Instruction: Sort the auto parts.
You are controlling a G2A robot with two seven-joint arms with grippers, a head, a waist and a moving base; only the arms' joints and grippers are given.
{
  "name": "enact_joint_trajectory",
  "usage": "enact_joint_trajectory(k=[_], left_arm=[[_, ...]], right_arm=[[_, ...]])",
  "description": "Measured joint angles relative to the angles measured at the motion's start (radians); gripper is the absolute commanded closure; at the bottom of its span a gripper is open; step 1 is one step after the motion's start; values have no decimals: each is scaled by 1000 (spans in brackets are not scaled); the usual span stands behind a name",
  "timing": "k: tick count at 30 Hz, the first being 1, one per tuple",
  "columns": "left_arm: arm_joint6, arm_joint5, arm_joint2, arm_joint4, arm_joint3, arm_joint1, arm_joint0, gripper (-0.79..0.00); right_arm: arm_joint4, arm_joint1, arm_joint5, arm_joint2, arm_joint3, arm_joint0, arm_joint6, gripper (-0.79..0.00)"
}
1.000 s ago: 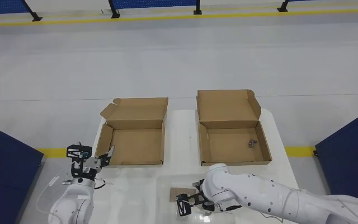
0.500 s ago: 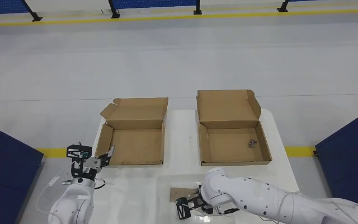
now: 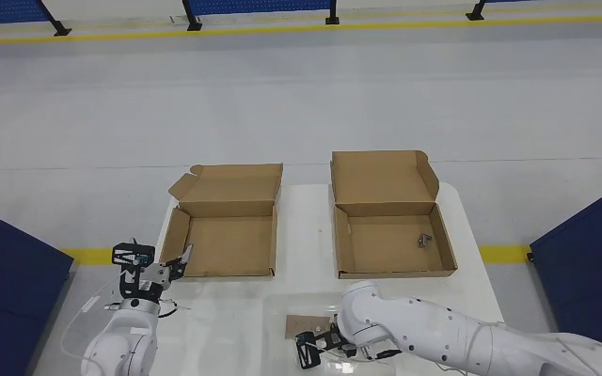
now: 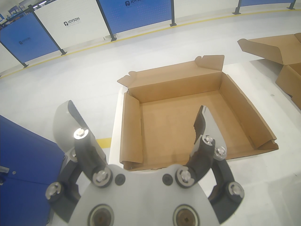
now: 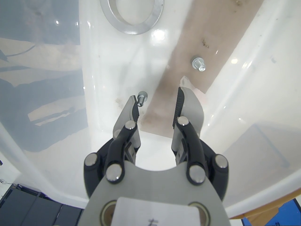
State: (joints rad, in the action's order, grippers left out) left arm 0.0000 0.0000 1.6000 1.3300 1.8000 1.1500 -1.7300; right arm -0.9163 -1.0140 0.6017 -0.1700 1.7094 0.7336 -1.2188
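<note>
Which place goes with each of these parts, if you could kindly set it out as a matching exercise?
Things:
1. metal ring
2. larger bolt
3. small bolt
4. small metal part

Places:
A. in the right cardboard box
B. on the brown strip
C. by one of the fingers of the right gripper
D. on the white surface, beyond both bolts

Pairs: 1-D, 2-B, 3-C, 4-A.

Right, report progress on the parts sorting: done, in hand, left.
Done: one small metal part lies in the right cardboard box. In hand: nothing gripped; the right claw hangs open in the white tub, beside a small bolt. Left: that bolt, a flanged bolt on the brown strip and the metal ring. The left claw is open near the left box.
</note>
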Motion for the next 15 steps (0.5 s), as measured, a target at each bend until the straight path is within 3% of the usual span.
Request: enact_joint_trajectory(k=[12, 14, 15], left_arm=[[0, 0, 0, 0, 0, 0, 0, -785], [0, 0, 0, 0, 0, 0, 0, -785], [0, 0, 0, 0, 0, 0, 0, -785]], right_arm=[[-14, 3, 13, 0, 0, 14, 13, -194], [-16, 2, 14, 0, -2, 16, 14, -95], [-16, 2, 15, 0, -3, 17, 14, -6]])
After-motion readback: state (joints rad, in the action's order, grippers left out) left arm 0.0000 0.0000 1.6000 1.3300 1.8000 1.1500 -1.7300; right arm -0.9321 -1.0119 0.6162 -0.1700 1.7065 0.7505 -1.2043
